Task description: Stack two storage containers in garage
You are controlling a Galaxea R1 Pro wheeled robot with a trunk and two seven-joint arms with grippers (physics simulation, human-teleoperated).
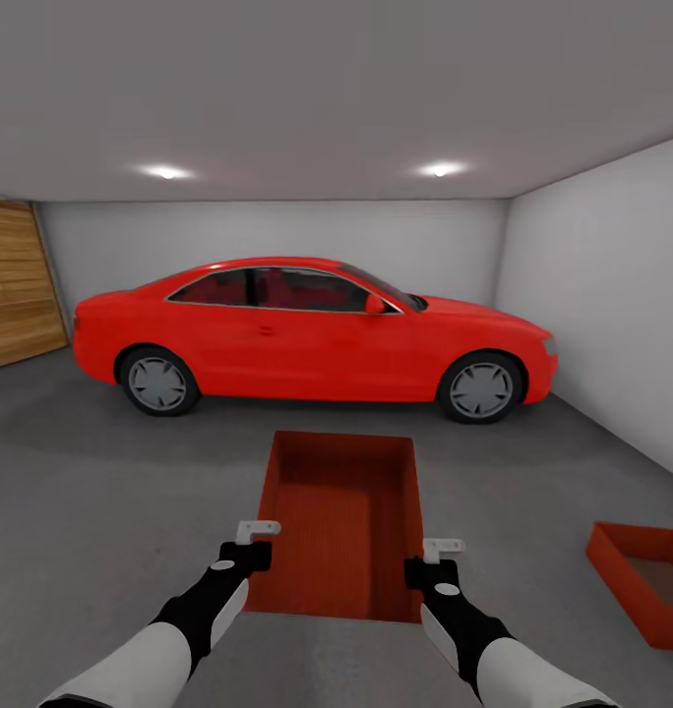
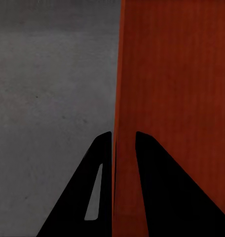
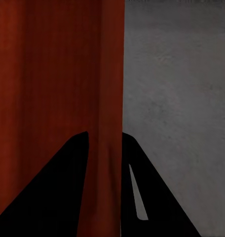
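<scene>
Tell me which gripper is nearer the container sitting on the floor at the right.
Right. The right gripper clamps the carried container's right wall, nearer the floor container; the left gripper clamps the left wall.

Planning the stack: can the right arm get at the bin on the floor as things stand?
Probably not. The right gripper is shut on one wall of the carried bin, and the left gripper clamps the opposite wall. The floor bin sits off to the right on the floor, apart from both grippers.

Both arms reach forward, white-and-black forearms angled slightly inward. The left gripper (image 1: pixel 259 532) sits at about seven o'clock, the right gripper (image 1: pixel 443 545) at five o'clock, each with its two fingers clamped across a wall of the held container (image 1: pixel 346 511).
</scene>
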